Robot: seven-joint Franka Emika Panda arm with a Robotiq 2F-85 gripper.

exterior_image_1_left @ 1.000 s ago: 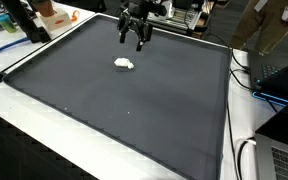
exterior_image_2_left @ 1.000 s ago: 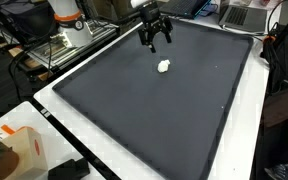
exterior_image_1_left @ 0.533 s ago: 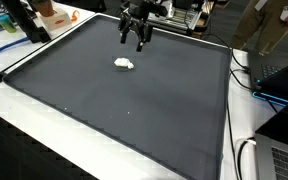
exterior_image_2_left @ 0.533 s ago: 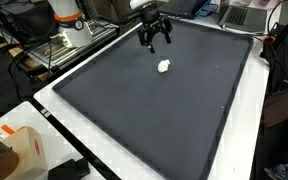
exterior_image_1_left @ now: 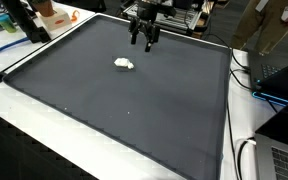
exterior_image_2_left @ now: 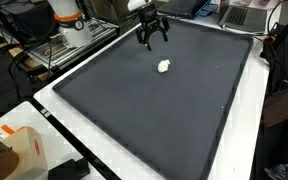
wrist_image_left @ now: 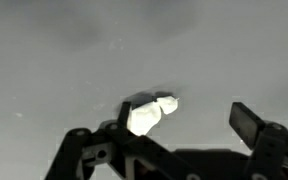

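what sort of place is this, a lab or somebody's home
Most likely a robotics lab or workshop rather than a home. A large dark mat covers a white table, cables and a laptop sit at its edge, and a wire rack stands behind.

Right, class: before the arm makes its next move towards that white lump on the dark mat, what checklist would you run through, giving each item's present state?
1. Jaws of the gripper open: ok.
2. Nothing held between them: ok.
3. The white lump lies free on the dark mat: ok.
4. Lump in sight in the wrist view: ok.
5. Gripper above the lump: not ok, it hangs aside, nearer the mat's edge.
6. Lump's firmness: cannot tell.
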